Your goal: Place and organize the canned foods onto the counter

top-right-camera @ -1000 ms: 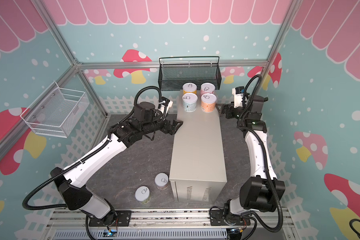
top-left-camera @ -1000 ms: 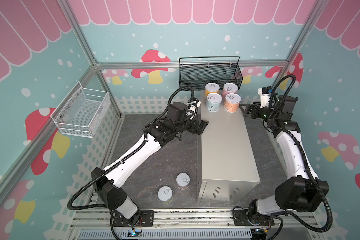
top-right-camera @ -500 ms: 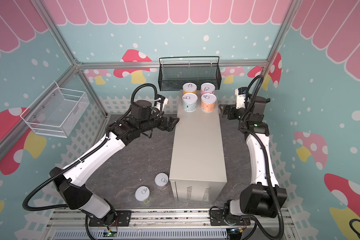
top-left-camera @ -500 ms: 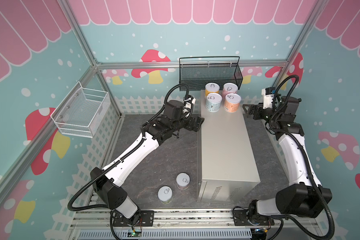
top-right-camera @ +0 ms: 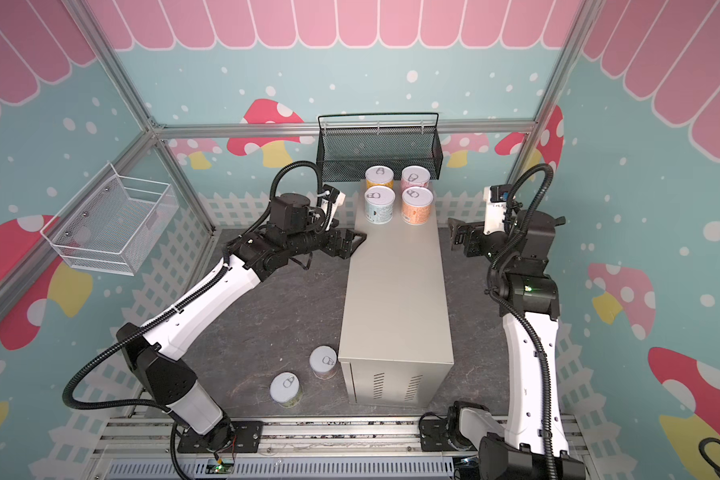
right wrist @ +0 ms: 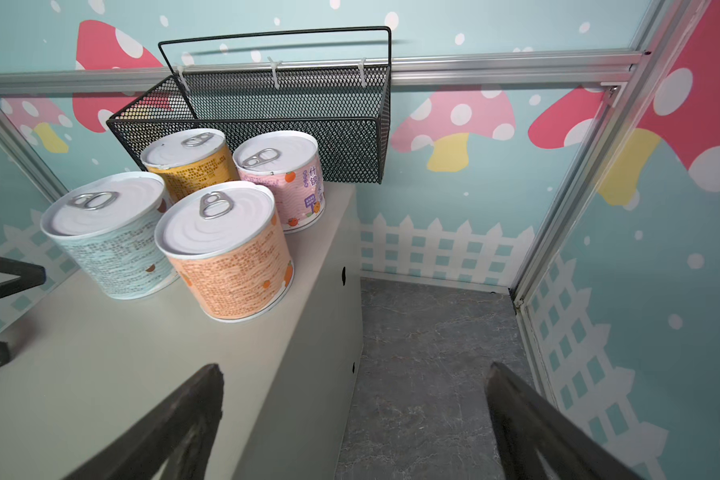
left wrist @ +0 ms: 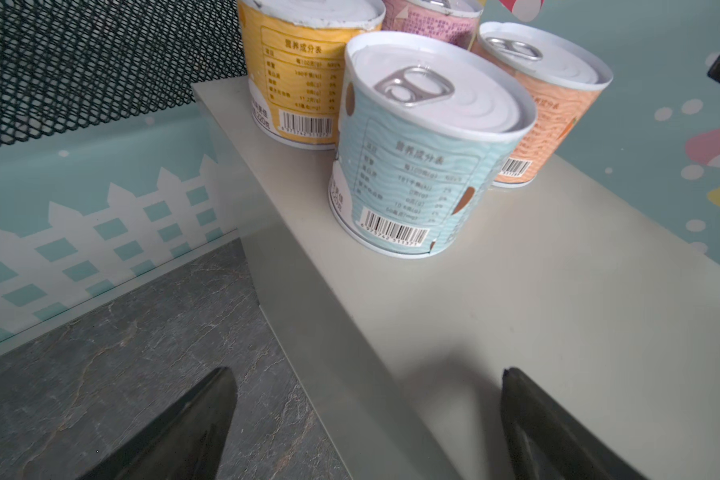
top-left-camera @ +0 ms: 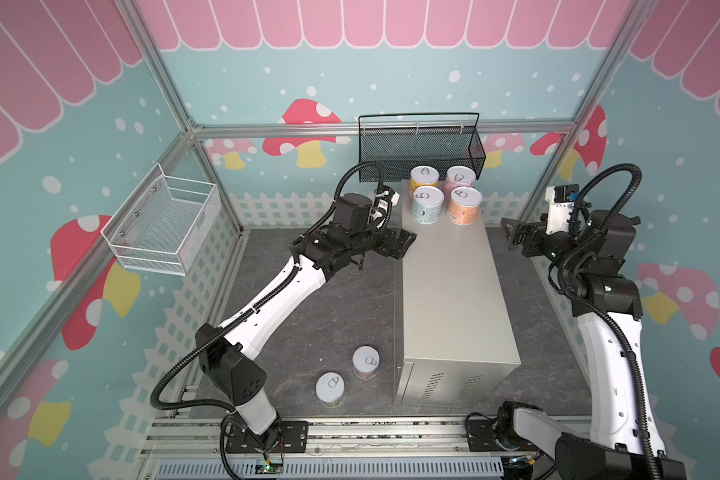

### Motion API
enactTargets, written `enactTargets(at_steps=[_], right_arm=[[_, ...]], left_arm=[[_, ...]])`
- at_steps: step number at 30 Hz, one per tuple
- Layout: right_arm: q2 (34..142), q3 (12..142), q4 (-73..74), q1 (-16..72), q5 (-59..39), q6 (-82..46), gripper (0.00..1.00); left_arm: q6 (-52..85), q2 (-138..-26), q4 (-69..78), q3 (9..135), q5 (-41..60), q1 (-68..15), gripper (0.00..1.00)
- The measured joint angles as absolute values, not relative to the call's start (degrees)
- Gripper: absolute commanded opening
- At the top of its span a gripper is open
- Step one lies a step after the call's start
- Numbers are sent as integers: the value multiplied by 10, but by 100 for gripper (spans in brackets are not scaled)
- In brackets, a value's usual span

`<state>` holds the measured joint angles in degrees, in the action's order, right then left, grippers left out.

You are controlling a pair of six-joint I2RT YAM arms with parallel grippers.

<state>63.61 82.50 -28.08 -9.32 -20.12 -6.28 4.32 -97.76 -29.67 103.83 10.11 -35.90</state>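
Four canned foods stand in a tight square at the far end of the counter (top-left-camera: 449,299): yellow (top-left-camera: 424,179), pink (top-left-camera: 460,179), light blue (top-left-camera: 427,203) and orange (top-left-camera: 465,204). Two more cans (top-left-camera: 366,362) (top-left-camera: 329,388) stand on the floor to the left of the counter's near end. My left gripper (top-left-camera: 406,245) hangs open and empty at the counter's left edge, just short of the light blue can (left wrist: 416,145). My right gripper (top-left-camera: 512,239) is open and empty off the counter's right side, apart from the orange can (right wrist: 225,249).
A black mesh basket (top-left-camera: 420,153) hangs on the back rail just behind the cans. A white wire basket (top-left-camera: 165,226) is fixed to the left wall. The dark stone floor (top-left-camera: 329,307) surrounds the counter, and vent slots show on its near end.
My right gripper has drawn back from the counter's right edge, to the right and nearer the front. My left gripper has stayed open beside the counter's left edge with little net movement.
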Motion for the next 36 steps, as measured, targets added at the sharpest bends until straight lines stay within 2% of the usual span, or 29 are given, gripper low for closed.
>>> enactTargets(at_steps=[10,36], right_arm=[[595,825,-311,-93,-210,-51,99],[594,818,-319,-93,-234,-45,99]], left_arm=[[46,-1030,-288,1091,108,-360,99],[48,-1086,-287,1155,117,-361,99]])
